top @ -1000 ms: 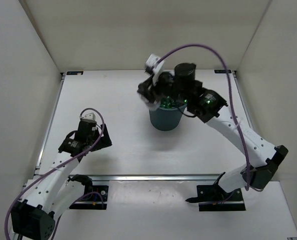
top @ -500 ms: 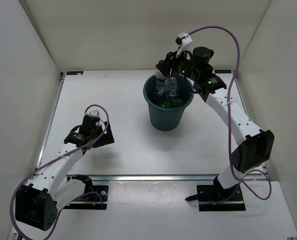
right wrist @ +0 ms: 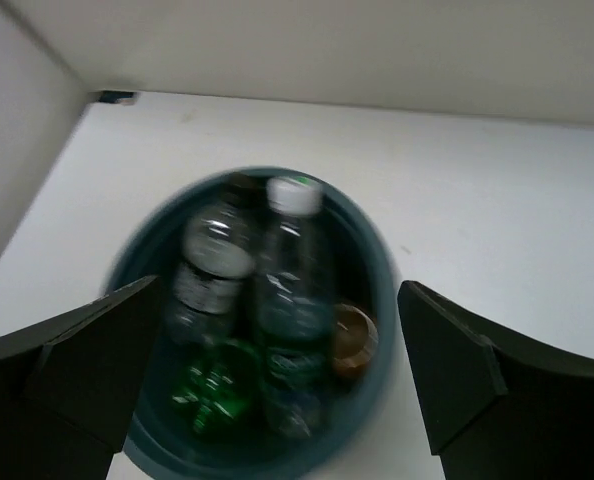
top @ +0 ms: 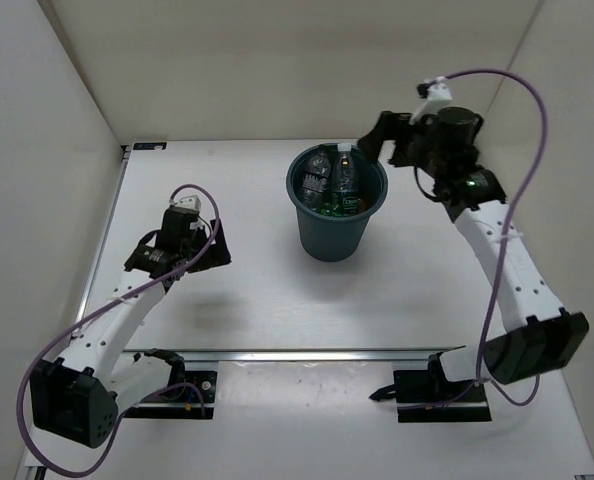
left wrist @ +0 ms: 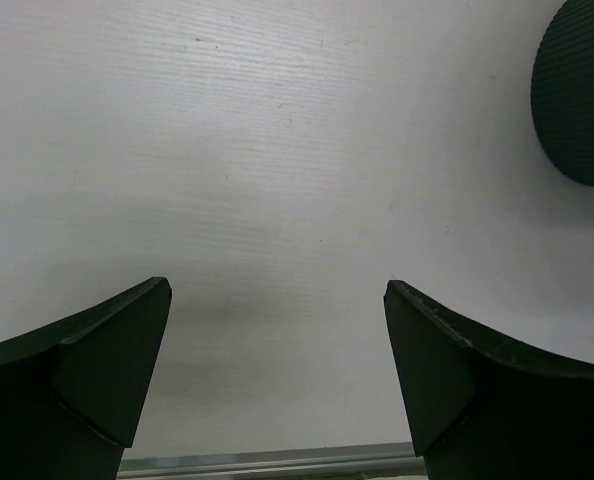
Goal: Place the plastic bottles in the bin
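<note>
The bin [top: 329,240], a dark teal round bucket, stands at the table's middle back. Several plastic bottles lie in it: a clear one with a white cap [right wrist: 292,290], a clear one with a dark label [right wrist: 212,270], a green one [right wrist: 212,385] and a short orange one [right wrist: 352,340]. In the top view they show as clear bottles [top: 332,175] and the green one [top: 327,208]. My right gripper [top: 373,140] [right wrist: 279,288] hangs open and empty above the bin's back right rim [right wrist: 387,300]. My left gripper [top: 215,253] [left wrist: 277,287] is open over bare table, far left of the bin [left wrist: 582,100].
White walls close the table in on the left, back and right. A metal rail [top: 307,353] runs along the front edge, with both arm bases in front of it. Small black brackets [top: 149,146] mark the back corners.
My right gripper opened and let a clear bottle drop into the bin, then drew back to the right of the rim. The left arm barely shifted.
</note>
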Controlling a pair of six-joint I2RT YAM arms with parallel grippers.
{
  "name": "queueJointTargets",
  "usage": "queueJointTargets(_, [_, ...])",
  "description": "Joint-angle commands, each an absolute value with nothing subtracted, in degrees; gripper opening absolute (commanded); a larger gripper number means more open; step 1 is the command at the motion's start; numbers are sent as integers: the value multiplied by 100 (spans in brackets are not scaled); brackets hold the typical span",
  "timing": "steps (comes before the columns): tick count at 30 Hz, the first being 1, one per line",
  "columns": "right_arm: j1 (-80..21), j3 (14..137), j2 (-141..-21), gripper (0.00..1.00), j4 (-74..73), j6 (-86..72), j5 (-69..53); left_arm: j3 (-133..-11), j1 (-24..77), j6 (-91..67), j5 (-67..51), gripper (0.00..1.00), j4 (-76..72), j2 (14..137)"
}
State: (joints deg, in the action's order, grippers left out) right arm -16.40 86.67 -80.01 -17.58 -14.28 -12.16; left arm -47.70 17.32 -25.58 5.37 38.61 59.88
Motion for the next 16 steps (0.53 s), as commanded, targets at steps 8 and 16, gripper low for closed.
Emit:
queueJointTargets(8, [-9, 7236, -6743, 99, -5396, -1214, 1298, -6010, 1714, -2601, 535, 98, 4263, 6635])
queueJointTargets(16, [404, 5845, -5327, 99, -4168, -1274, 975, -6627, 1766, -2575, 1080, 99, 4491, 6812])
